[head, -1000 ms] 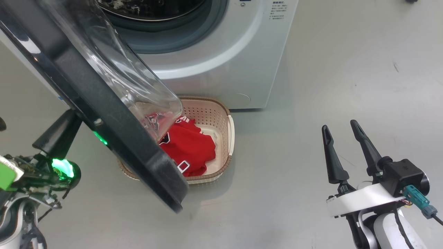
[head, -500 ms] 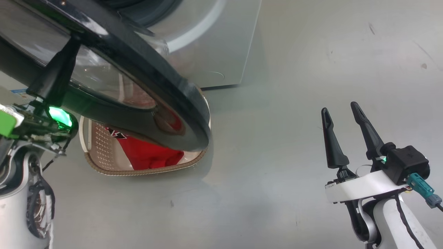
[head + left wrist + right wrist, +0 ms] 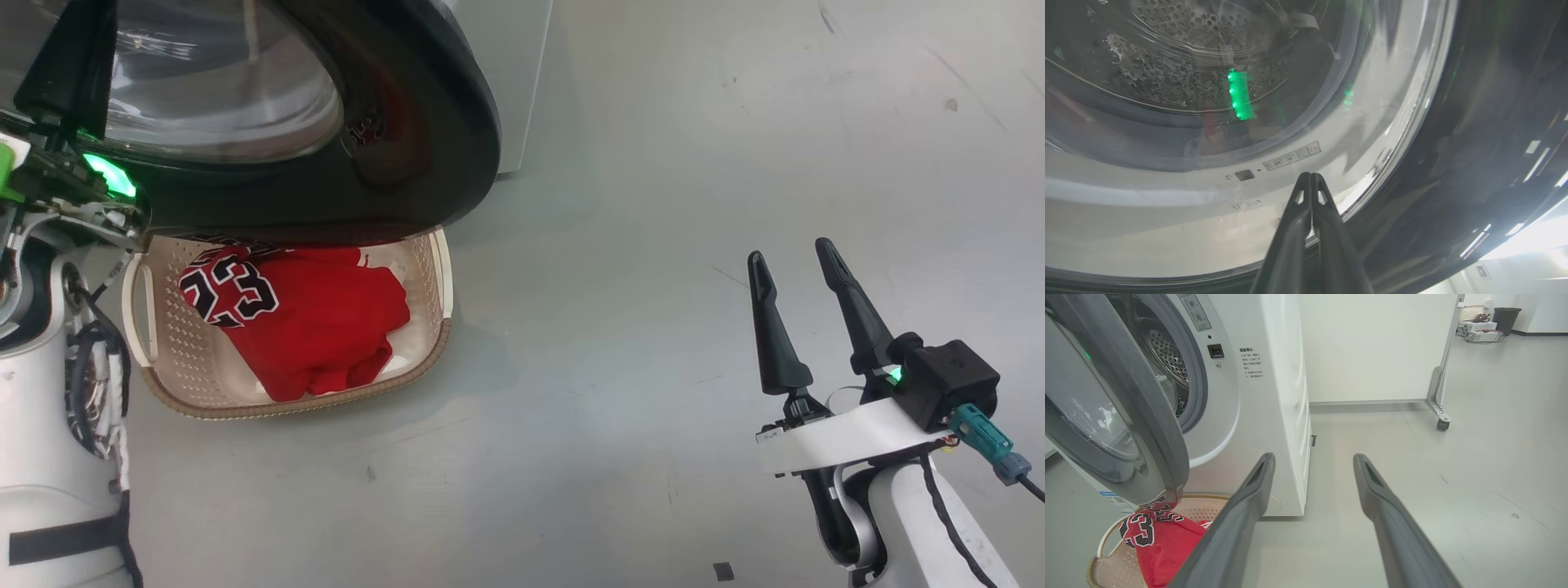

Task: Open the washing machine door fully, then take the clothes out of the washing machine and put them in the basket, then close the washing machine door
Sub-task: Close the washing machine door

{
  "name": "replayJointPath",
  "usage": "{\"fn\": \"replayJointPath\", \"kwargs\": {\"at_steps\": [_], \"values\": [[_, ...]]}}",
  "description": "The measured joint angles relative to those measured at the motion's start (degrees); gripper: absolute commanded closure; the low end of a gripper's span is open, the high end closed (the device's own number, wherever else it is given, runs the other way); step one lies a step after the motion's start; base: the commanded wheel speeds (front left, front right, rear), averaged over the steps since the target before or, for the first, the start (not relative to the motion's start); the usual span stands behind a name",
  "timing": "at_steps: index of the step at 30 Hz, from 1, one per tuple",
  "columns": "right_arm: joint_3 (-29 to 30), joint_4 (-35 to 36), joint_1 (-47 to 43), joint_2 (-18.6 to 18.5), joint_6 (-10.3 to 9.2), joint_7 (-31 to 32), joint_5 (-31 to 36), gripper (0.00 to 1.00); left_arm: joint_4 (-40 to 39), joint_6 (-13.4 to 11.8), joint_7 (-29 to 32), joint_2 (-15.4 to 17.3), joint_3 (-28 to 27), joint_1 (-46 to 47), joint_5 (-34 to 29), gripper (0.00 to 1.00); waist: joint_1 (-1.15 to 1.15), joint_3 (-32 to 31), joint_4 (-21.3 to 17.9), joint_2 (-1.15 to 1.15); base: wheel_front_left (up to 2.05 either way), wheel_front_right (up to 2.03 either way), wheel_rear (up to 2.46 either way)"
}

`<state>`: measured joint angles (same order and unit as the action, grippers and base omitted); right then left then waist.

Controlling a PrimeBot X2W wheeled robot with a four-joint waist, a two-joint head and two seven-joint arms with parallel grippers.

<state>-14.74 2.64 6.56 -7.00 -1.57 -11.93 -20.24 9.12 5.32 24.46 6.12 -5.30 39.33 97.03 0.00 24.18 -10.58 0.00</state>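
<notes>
Left gripper, closed, against washing machine door.

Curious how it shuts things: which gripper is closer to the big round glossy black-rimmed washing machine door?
The left. The left gripper, shut, points at the door from close up, at its glass; the right gripper, open, hangs well off to the side over grey floor.

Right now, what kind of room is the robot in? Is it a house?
Probably a lab or workshop, not a home: the washing machine stands on a smooth grey floor, next to a white partition on caster wheels, with a dark bin far behind.
</notes>
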Motion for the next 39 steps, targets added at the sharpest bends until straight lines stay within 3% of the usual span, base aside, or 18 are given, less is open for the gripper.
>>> {"fn": "replayJointPath", "kwargs": {"at_steps": [21, 31, 39], "values": [[-0.9, -3.1, 0.3, 0.1, 1.02, -0.6, -0.2, 0.0, 14.6, 1.0, -8.5, -0.3, -1.9, 9.0, -5.8, 1.0, 0.0, -1.6, -3.6, 0.0, 0.0, 0.0, 0.0], [-0.3, -3.3, 0.4, 0.1, 1.14, -1.0, -0.1, 0.0, 15.7, 1.6, -4.8, -1.5, -0.1, 9.6, -4.2, 1.0, 0.0, -1.8, -3.0, 0.0, 0.0, 0.0, 0.0], [-0.1, -3.8, 0.4, -0.1, 1.09, -1.1, -0.1, 0.0, 13.2, 1.6, -3.1, -1.7, -2.0, 2.5, -1.4, 1.0, 0.0, -2.5, -1.3, 0.0, 0.0, 0.0, 0.0]]}}
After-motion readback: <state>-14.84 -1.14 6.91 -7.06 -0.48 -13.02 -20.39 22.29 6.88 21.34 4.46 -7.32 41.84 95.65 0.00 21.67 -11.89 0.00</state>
